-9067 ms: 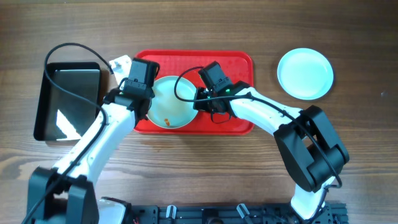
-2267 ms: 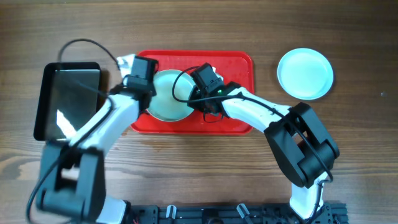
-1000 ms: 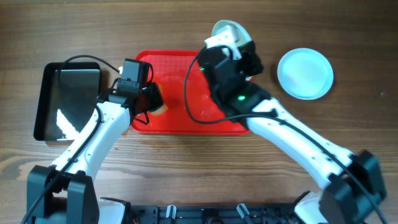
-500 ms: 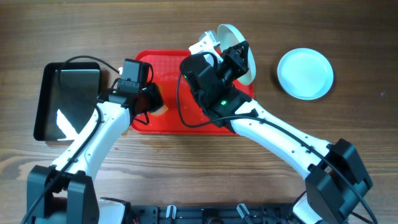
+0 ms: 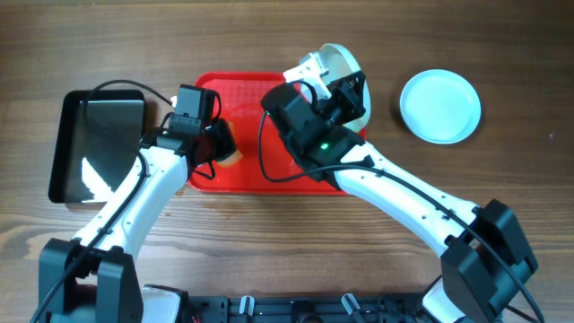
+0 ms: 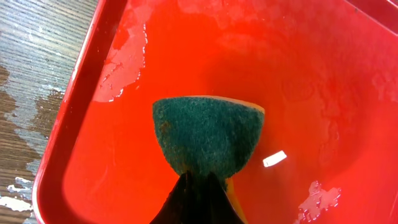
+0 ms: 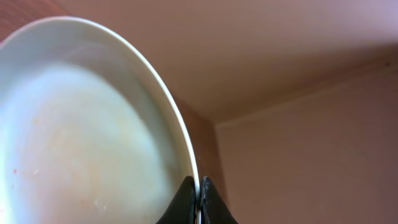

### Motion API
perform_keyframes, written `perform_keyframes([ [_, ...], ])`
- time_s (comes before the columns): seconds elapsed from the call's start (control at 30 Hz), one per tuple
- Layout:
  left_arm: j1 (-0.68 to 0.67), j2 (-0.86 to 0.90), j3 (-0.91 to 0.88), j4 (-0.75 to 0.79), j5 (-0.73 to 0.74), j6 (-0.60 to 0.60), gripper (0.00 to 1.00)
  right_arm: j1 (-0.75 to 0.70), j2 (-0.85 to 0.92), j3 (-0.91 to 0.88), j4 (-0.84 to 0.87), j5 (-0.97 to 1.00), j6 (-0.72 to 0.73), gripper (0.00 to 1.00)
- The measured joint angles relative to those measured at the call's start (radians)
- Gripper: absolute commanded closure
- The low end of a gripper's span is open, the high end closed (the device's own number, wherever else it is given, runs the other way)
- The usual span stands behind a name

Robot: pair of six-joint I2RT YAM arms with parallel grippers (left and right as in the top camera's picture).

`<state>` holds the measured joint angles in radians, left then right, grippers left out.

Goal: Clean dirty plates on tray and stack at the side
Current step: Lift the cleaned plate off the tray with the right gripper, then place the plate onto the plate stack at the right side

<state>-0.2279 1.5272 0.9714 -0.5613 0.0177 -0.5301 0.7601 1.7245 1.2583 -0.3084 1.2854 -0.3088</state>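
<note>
Wood-grain bench (image 5: 502, 54) lies under both my arms. My right gripper (image 7: 199, 193) is pressed together on the rim of a pale plate (image 7: 81, 137), pinching the thin edge between its two black fingers. The plate rises from that grip tilted on edge, its hollow face turned toward my wrist camera and carrying a few faint orange specks. From above, gripper and plate hang over the far right corner of the red tray (image 5: 251, 85). Well apart to the right of this gripper, a second plate (image 5: 439, 106) lies flat on the bench, off the tray. My left gripper (image 6: 198, 186) is closed tight on a sponge (image 6: 208, 134), whose green scouring face fans out just beyond my fingertips, with a yellow edge showing beside them. Below it is the tray's left part, glossy with patches of water; whether the sponge touches the tray I cannot tell. Left of this gripper, a black tray (image 5: 99, 144) sits on the bench just beside the red one.
</note>
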Motion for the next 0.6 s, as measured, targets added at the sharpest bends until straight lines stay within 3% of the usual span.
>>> perform_keyframes([
  [0.17, 0.000, 0.000, 0.000, 0.000, 0.000, 0.000, 0.96, -0.005, -0.056, 0.003, -0.076, -0.066, 0.147, 0.96],
  [0.23, 0.000, 0.000, 0.000, -0.001, 0.000, 0.000, 0.96, -0.029, -0.146, 0.003, -0.217, -0.249, 0.275, 0.96],
  [0.3, 0.000, 0.000, 0.000, 0.000, 0.000, 0.000, 0.96, -0.092, -0.209, 0.003, -0.255, -0.442, 0.380, 0.96],
  [0.43, 0.000, 0.000, 0.000, 0.000, 0.000, 0.000, 0.96, -0.323, -0.254, 0.003, -0.297, -0.780, 0.517, 0.96],
  [0.6, 0.000, 0.000, -0.001, 0.002, 0.000, 0.000, 0.96, -0.770, -0.254, 0.003, -0.348, -1.344, 0.573, 0.96],
])
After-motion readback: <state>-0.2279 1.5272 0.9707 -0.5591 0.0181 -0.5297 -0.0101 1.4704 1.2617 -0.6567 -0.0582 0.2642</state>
